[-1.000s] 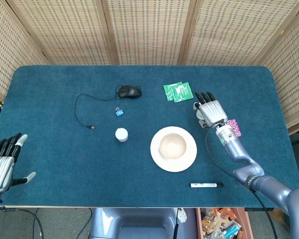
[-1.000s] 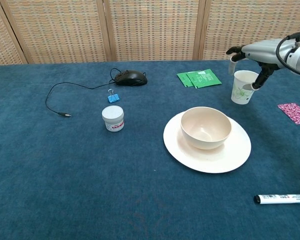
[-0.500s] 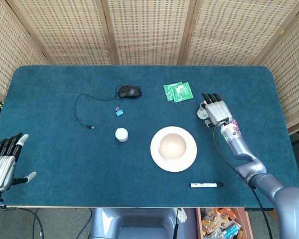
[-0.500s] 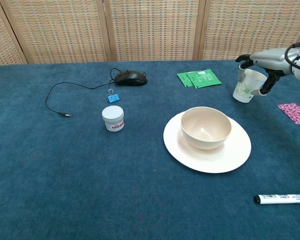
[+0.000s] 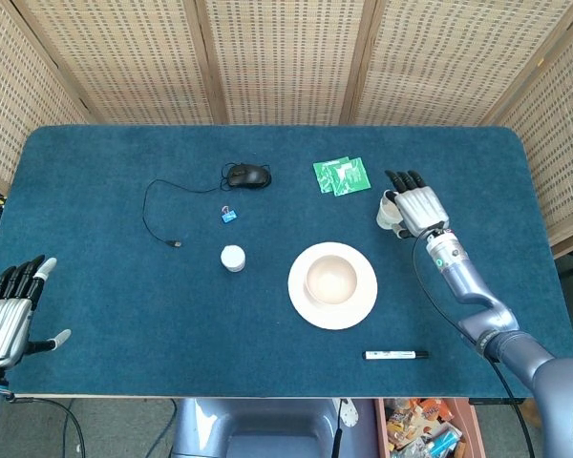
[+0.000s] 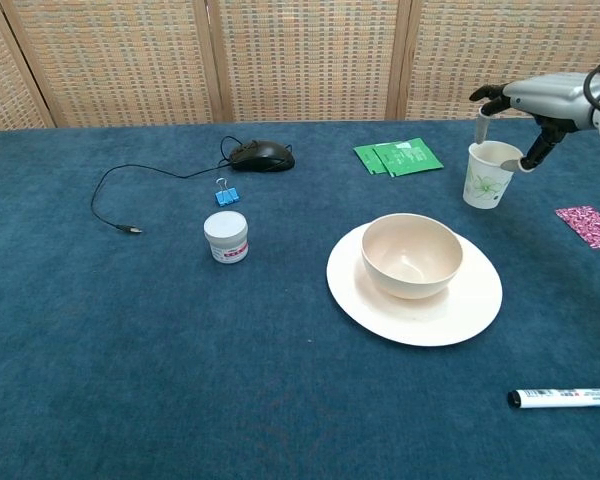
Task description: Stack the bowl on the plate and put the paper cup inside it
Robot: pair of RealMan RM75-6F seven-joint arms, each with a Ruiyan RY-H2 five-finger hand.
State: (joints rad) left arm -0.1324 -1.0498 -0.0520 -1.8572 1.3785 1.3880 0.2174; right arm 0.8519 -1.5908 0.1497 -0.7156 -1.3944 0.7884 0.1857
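Bowl (image 6: 412, 255) sits on plate (image 6: 415, 284). Paper cup (image 6: 486, 174) upright, beyond the plate, right hand (image 6: 528, 105) pinching its rim. We fear the thin grip tips it. Left hand (image 5: 7, 315) open.

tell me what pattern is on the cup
White cup with a green leafy print; chest view shows it best.

The head view looks steeply down from above onto the whole desk (image 5: 95, 239), facing the wicker screen (image 5: 286, 57). The chest view sits low and near, looking across the desk. Both share the plate (image 5: 306, 303) and mouse (image 6: 262, 154).
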